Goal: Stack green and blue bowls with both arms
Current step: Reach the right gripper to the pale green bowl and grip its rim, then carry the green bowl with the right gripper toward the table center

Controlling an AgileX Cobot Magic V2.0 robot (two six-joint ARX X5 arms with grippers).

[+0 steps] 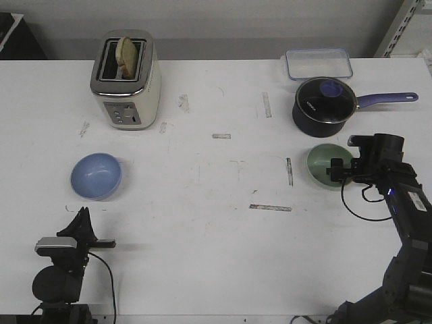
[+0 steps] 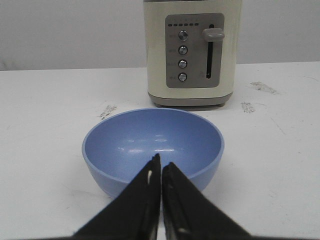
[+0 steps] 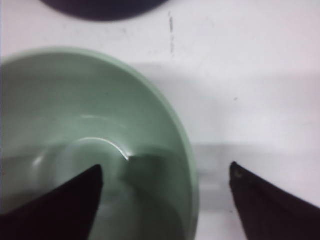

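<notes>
The left hand (image 2: pixel 161 167) is waiting clenched, empty, just short of the pale periwinkle smooth bowl (image 1: pixel 96 175) at 9 o'clock on the white counter (image 1: pixel 202 223). At 3 o'clock, the right hand (image 3: pixel 165 172) is straddling, spread wide, the pale mint bowl's (image 3: pixel 75 135) rim; both look light, rigid, slippery, best pinched at the rim.

Your pale blue round bowl (image 1: pixel 96 175) sits toward the desk's left edge, in front of the cream metal toaster (image 1: pixel 126 79). Your pale green round bowl (image 1: pixel 329 166) lies near the right edge, just before the dark lidded saucepan (image 1: pixel 325 102), clear plastic container (image 1: pixel 318 63) behind.
</notes>
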